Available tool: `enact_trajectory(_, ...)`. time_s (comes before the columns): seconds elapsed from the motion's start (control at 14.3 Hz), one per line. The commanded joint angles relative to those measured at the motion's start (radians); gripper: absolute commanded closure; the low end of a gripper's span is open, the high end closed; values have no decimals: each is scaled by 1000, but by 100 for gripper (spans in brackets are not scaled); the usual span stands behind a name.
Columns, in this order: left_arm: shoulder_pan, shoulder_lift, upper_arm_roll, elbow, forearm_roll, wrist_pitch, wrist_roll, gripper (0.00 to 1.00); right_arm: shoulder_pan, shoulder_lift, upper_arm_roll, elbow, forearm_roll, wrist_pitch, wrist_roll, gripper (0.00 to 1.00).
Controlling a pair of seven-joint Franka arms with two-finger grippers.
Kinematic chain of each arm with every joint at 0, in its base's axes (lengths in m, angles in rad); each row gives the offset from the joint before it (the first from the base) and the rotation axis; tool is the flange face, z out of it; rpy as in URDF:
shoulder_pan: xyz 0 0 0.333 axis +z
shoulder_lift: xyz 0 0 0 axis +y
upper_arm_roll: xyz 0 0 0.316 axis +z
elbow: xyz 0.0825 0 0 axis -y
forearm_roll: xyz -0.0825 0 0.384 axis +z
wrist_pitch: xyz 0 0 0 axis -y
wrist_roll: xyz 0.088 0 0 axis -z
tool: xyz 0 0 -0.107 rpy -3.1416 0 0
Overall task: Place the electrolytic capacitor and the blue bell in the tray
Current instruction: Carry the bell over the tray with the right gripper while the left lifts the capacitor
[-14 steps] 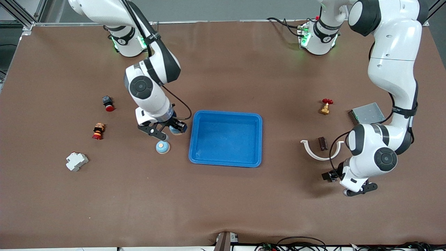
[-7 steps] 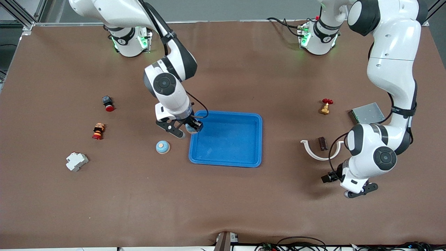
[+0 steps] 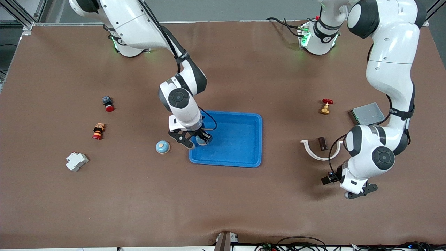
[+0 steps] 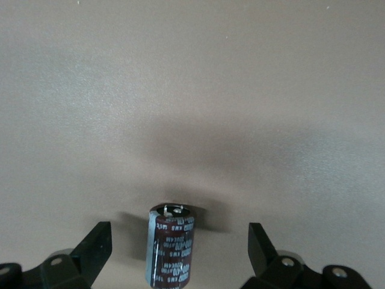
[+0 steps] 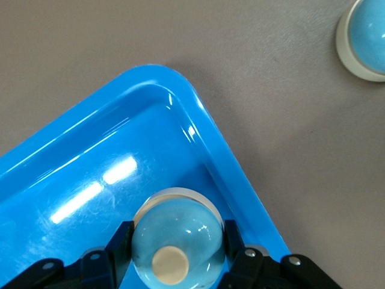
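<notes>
Carried in from the bare mat, the right gripper (image 3: 197,141) clamps a blue bell (image 5: 177,236) just inside the tray (image 3: 244,153) corner, while the waiting left gripper (image 4: 179,253), spread wide, straddles the electrolytic capacitor (image 4: 171,244) lying on its side.

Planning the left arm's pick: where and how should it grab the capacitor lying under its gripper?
Grip the electrolytic capacitor across its round side wall, at mid-length, coming straight down. It lies on its side, terminals at one end, between the open fingers of the left gripper, so probably only lowering and closing is needed.
</notes>
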Motion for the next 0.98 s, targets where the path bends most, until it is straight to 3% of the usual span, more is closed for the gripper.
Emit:
enact_trajectory(0.0, -5, 18, 2, 16, -16, 10, -12, 0, 16, 18, -10, 33, 11, -11, 22, 100)
enact_trajectory(0.14, -5, 22, 2, 16, -16, 12, -12, 5, 27, 21, -9, 31, 16, -14, 22, 100)
enact_trajectory(0.49, -8, 19, 2, 16, -16, 12, -10, 93, 69, 43, -9, 31, 17, -12, 60, 100)
enact_trajectory(0.7, -5, 13, 0, 16, -33, 10, -9, 100, 86, 44, -9, 30, 17, -21, 74, 100)
enact_trajectory(0.91, -2, 10, 0, 16, -39, 9, -7, 100, 111, 63, -10, 31, 16, -11, 98, 100)
